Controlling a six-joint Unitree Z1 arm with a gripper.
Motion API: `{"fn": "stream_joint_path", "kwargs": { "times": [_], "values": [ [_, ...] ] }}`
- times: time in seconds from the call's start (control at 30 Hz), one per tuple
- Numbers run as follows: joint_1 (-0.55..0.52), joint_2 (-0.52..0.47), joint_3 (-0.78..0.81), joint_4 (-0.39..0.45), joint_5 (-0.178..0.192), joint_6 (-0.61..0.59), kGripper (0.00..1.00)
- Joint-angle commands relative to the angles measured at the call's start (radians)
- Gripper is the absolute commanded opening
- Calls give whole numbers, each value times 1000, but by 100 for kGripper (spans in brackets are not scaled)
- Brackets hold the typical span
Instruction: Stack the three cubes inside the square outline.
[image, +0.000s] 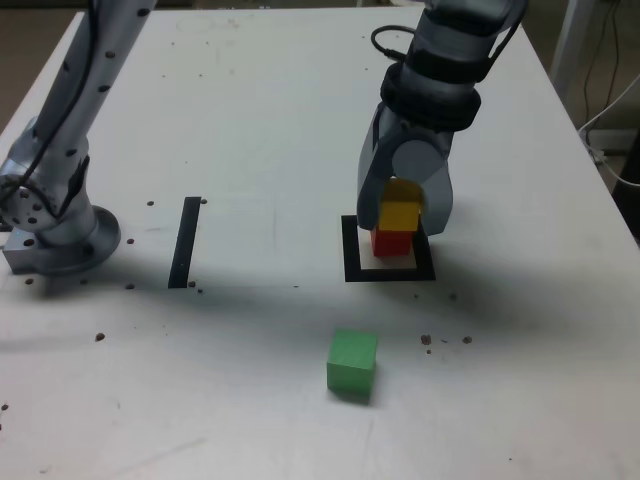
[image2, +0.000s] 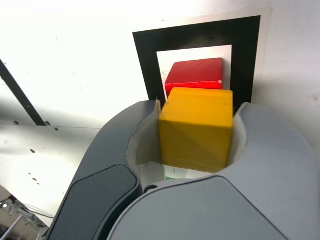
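Note:
The yellow cube (image: 400, 213) rests on top of the red cube (image: 392, 243), which stands inside the square outline (image: 351, 252). My gripper (image: 404, 202) reaches down from the far side, its jaws against both sides of the yellow cube. The wrist view shows the yellow cube (image2: 197, 127) filling the space between the grey fingers (image2: 125, 135) of the gripper (image2: 200, 106). The red cube (image2: 195, 75) shows just beyond it, within the black outline (image2: 145, 60). The green cube (image: 352, 364) lies alone on the white table, nearer the camera than the outline.
A straight black strip (image: 186, 242) lies on the table on the exterior view's left of the outline. The arm's grey base (image: 60, 235) stands at the exterior view's far left. Small dark specks dot the table. Cables (image: 610, 110) hang past the table's right edge.

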Motion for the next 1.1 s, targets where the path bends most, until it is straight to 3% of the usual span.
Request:
{"fn": "stream_joint_path", "kwargs": {
  "times": [0.0,0.07,0.4,0.73,1.07],
  "values": [
    [3,4,5,-5,-1,5,93],
    [4,3,9,-8,0,7,99],
    [8,-9,25,-13,4,12,100],
    [-1,-107,54,-7,46,3,100],
    [-144,-214,107,18,70,-51,100]
  ]
}}
